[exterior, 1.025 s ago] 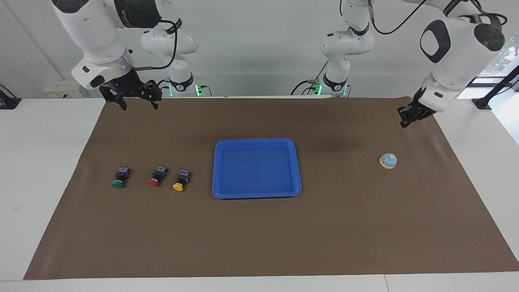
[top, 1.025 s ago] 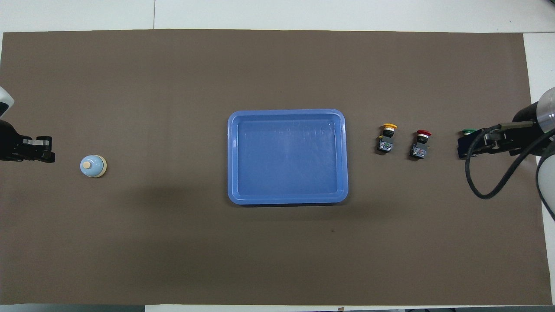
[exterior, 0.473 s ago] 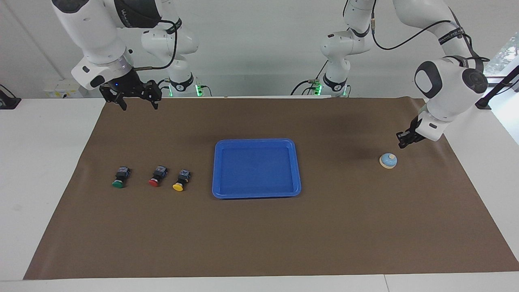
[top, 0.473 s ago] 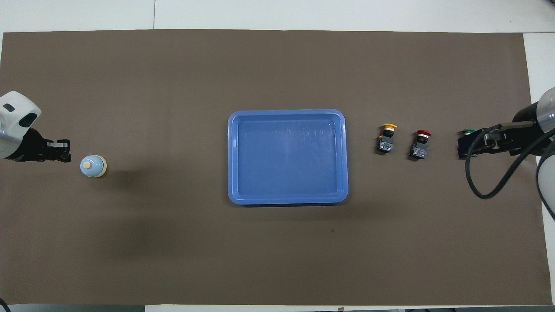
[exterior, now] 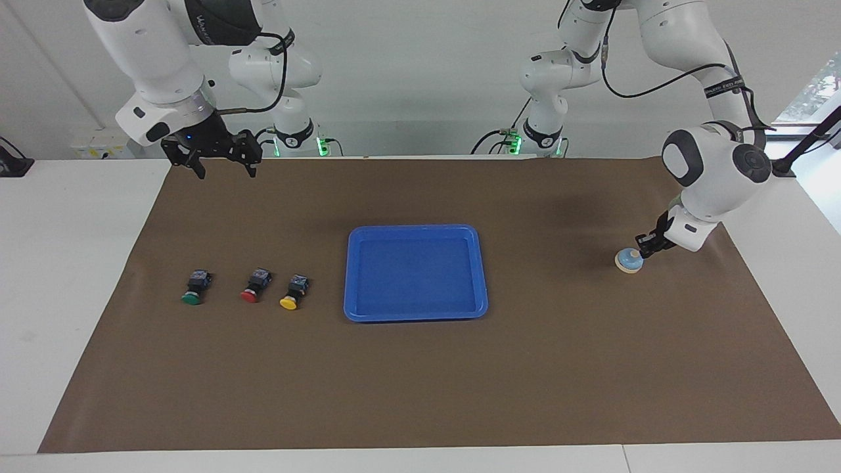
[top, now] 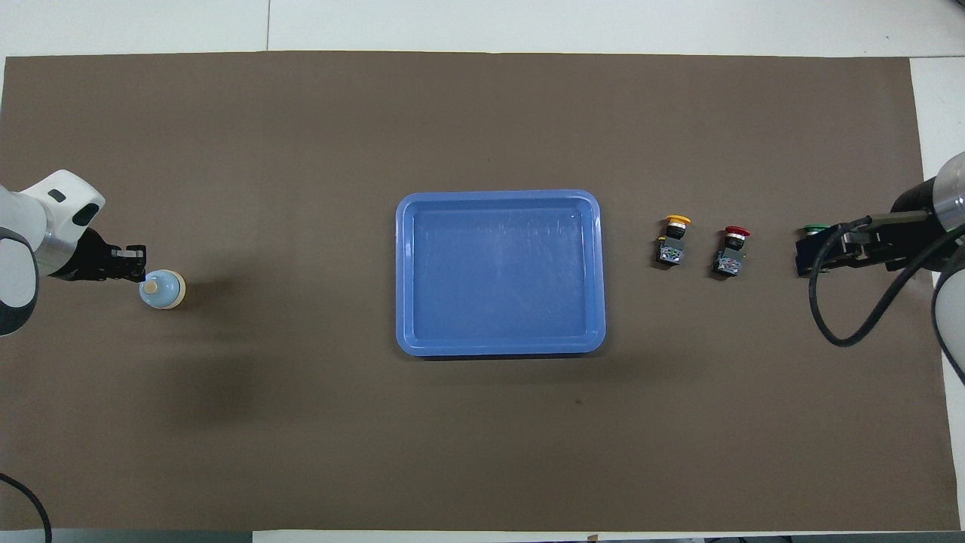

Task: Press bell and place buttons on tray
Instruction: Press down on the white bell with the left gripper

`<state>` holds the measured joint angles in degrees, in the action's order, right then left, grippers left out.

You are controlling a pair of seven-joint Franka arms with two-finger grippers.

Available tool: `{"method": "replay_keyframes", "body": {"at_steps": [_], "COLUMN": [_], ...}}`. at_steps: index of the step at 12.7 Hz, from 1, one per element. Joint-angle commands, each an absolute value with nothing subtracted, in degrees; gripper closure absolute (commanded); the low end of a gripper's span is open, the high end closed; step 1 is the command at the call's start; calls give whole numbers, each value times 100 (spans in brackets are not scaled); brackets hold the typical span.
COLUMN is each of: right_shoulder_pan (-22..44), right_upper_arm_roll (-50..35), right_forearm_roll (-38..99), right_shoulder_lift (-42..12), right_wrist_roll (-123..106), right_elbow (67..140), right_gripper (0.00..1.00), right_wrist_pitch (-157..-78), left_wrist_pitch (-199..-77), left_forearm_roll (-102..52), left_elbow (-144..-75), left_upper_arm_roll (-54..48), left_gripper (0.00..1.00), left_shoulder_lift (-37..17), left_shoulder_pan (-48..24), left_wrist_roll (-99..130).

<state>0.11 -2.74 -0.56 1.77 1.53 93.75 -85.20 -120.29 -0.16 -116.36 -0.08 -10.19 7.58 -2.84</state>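
The light-blue bell (exterior: 629, 261) sits on the brown mat toward the left arm's end, and also shows in the overhead view (top: 162, 289). My left gripper (exterior: 644, 248) is shut and low, its tip right at the bell's edge; I cannot tell whether it touches. The green (exterior: 192, 293), red (exterior: 251, 291) and yellow (exterior: 291, 297) buttons lie in a row beside the empty blue tray (exterior: 349, 276), toward the right arm's end. My right gripper (exterior: 223, 167) is open and waits raised. In the overhead view it (top: 810, 256) covers part of the green button (top: 813, 228).
The brown mat (exterior: 420, 381) covers most of the white table. The tray (top: 403, 271) lies at its middle, with the yellow (top: 673, 237) and red (top: 733, 247) buttons beside it. A black cable (top: 837, 317) loops from the right wrist.
My left gripper has come down and moved toward the bell, from well above the mat to the bell's edge. The right arm, buttons, tray and bell have not moved.
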Motion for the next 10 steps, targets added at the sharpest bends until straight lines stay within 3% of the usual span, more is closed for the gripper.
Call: {"method": "replay_keyframes", "body": {"at_steps": [1,6,10], "right_shoulder_pan": [-79,-79,-79], "right_upper_arm_roll": [-334,-334,-325], "right_forearm_roll": [-105,-105,-105], "right_shoulder_lift": [246,246,246], "right_wrist_roll": [26,26,26], "right_elbow": [9413,9413,9413], "right_gripper": [0,0,0], "right_wrist_pitch": [-8437,-8437,-8429], "left_wrist_pitch": [-12217,-12497,-11788], "left_forearm_roll": [-9,-9,-9], "left_elbow": [-11909,-12138,-11506], "left_upper_arm_roll": [-44,-44,-44], "left_gripper": [100,100,100], "left_shoulder_lift": [-958,-967,-1002], "left_shoulder_pan": [809,826,791], "left_wrist_roll": [-378,-387,-369]}}
